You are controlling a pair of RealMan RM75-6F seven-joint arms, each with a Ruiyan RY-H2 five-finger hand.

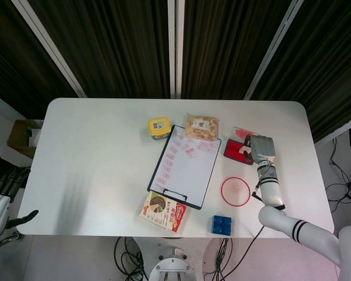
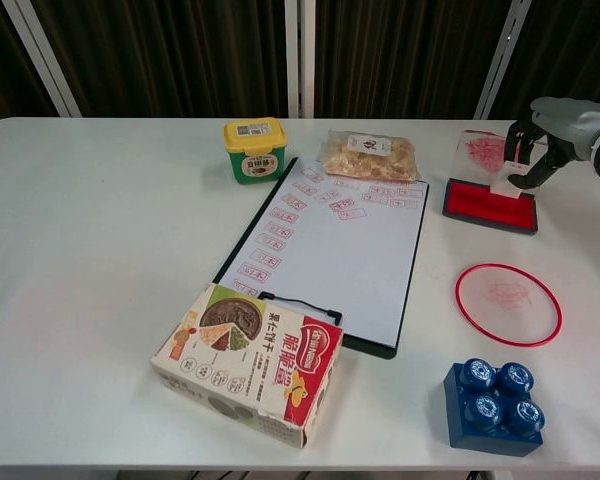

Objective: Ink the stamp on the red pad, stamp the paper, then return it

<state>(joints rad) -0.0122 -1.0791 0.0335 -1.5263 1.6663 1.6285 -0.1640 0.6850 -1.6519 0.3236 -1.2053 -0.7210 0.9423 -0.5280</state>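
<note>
At right of frame, right hand (image 2: pixel 536 150) clamped on small white block stamp (image 2: pixel 507 183), held just above red rectangular ink pad (image 2: pixel 478 201). Lower left, left hand (image 1: pixel 1 199) hanging off-table, fingers apart.

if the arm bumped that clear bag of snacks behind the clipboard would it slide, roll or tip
The snack bag would probably slide or scrunch rather than roll: it lies flat and low, with lumpy loose pieces inside. It looks soft, so a push may deform it before moving it. It touches the clipboard's top edge, so a shove toward the robot might ride it onto the paper.
</note>
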